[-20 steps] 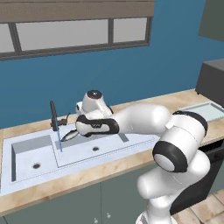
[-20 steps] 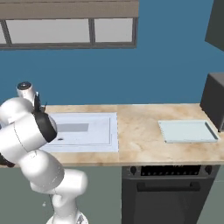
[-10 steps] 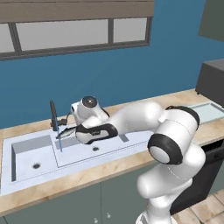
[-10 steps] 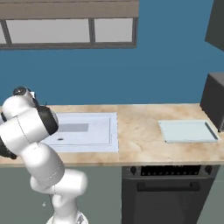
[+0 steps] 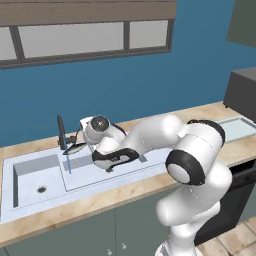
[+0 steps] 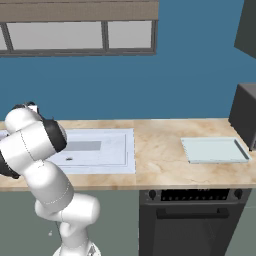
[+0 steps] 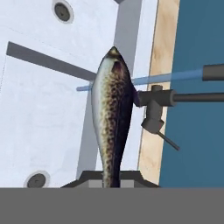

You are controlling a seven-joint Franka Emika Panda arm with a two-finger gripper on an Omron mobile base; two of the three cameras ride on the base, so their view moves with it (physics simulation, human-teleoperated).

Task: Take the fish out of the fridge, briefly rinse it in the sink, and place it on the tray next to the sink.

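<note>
The fish (image 7: 112, 118) is seen gripped by its tail end between the jaws (image 7: 109, 177), which are closed narrowly on it. In the hand view the fish extends straight out from the jaws, with its dark speckled back and paler flank both visible, and its head lies over the white sink (image 7: 39, 113). A thin blue stream of water (image 7: 144, 80) is seen running from the dark faucet (image 7: 175, 98) and passing behind the fish near its head end; whether the stream touches the fish cannot be told.

In the left base view the fish (image 5: 75, 148) is held level above the sink (image 5: 35, 172), just beside the faucet (image 5: 61, 132), with the water (image 5: 68, 162) falling into the basin below it. The round drain (image 5: 41, 189) is seen on the basin floor, apart from the fish.

In the right base view the pale tray (image 6: 215, 149) is noted lying flat on the counter (image 6: 160, 150), well apart from the sink (image 6: 100, 150), and nothing is seen resting on it.
</note>
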